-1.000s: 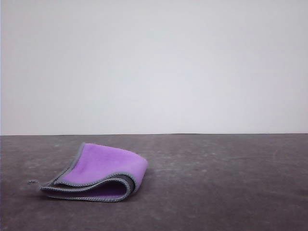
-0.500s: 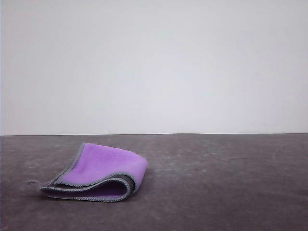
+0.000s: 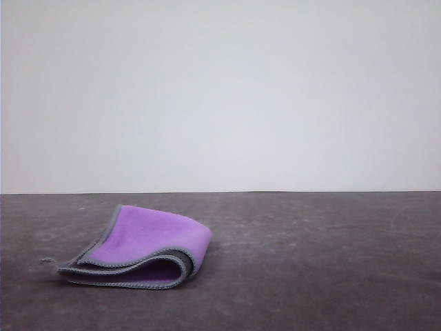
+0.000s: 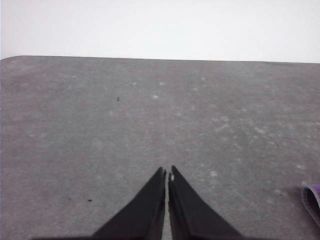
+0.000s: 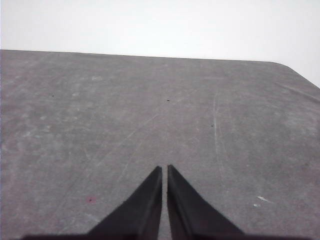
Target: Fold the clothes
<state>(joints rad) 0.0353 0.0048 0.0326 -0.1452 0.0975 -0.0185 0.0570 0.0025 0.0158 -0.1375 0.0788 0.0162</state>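
The clothes (image 3: pixel 148 245) are one small cloth lying folded over on the dark table, left of centre in the front view, bright purple face up with grey stitched edging and a dark inner layer. A corner of the cloth (image 4: pixel 312 200) shows at the edge of the left wrist view. My left gripper (image 4: pixel 167 173) is shut over bare table, apart from the cloth. Over bare table too, my right gripper (image 5: pixel 164 168) is shut with nothing between its fingers.
The dark grey table (image 3: pixel 317 262) stretches back to a plain white wall. A rounded table corner (image 5: pixel 295 70) appears in the right wrist view, and a loose grey thread (image 3: pixel 47 261) lies just left of the cloth.
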